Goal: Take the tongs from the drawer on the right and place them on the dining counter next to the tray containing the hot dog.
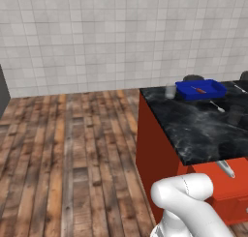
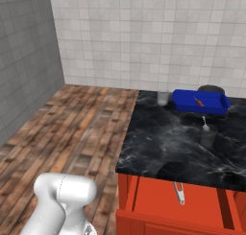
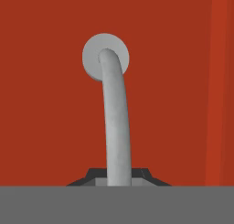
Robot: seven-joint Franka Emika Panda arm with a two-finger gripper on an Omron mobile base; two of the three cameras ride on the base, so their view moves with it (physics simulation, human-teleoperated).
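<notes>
Hand view shows the end effector (image 3: 118,176) clamped on a curved grey handle (image 3: 115,113) of the glossy red drawer (image 3: 45,104).

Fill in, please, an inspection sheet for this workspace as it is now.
Surface: dining counter, black marble top, red body.
Job's things: drawer open, tongs lying inside; blue tray at the far end of the top, hot dog in it.
Clutter: glass beside the tray; thin utensil lying on the top; dark round vessel behind the tray.
Grippers: hand shut on a silver handle of a red front.
Cables: nothing seen.
Surroundings: wooden floor, white tiled wall.
</notes>
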